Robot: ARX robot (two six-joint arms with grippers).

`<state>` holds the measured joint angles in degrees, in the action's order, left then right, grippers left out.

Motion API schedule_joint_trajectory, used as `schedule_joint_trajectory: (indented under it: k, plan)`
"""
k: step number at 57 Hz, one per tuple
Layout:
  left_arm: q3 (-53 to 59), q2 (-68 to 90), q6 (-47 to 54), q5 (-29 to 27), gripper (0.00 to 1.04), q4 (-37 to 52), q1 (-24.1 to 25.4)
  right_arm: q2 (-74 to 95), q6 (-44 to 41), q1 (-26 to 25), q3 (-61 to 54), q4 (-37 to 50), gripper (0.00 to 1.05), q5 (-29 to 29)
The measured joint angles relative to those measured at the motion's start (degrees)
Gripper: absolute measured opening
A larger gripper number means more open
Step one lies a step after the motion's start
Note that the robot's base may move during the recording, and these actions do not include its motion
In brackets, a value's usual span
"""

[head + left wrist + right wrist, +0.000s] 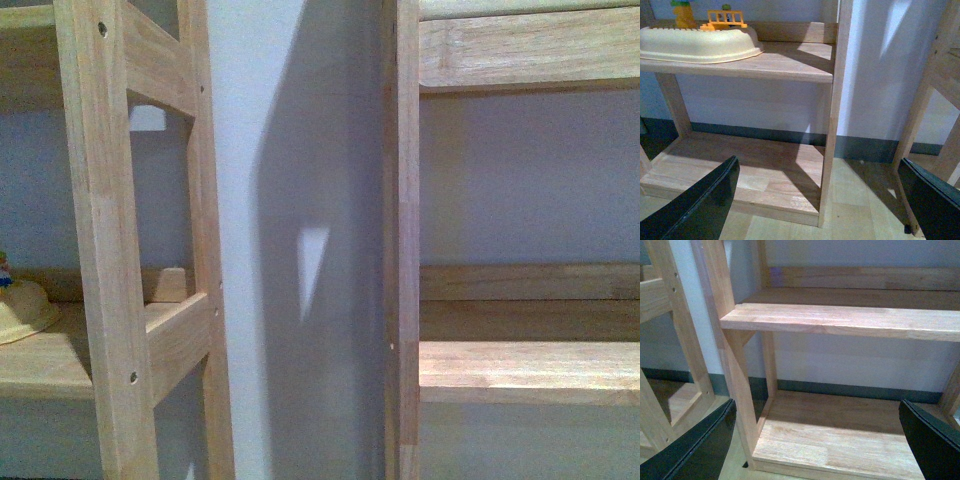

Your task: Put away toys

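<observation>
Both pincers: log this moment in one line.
left pincer open, empty | right pincer open, empty | plush toy not visible | facing wooden shelves

- Two wooden shelf units: one at the left of the front view (110,250), one at the right (520,340).
- One cream bowl (22,310), at the left edge of the front view, on the left unit's shelf.
- One orange toy fence (726,19), upper left of the left wrist view.
- One yellow toy piece (684,15) beside it.
- Two end effectors: left (820,200), right (817,440), each showing two dark fingers spread wide.
</observation>
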<state>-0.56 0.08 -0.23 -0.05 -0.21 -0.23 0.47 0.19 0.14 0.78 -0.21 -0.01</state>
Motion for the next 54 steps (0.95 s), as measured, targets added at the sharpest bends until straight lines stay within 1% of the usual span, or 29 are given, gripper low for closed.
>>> schedule_joint_trajectory:
  k: [54]
  plan:
    - [0.0, 0.0, 0.0, 0.0, 0.98, 0.0, 0.0, 0.0, 0.0, 0.0, 0.0, 0.0, 0.98, 0.0]
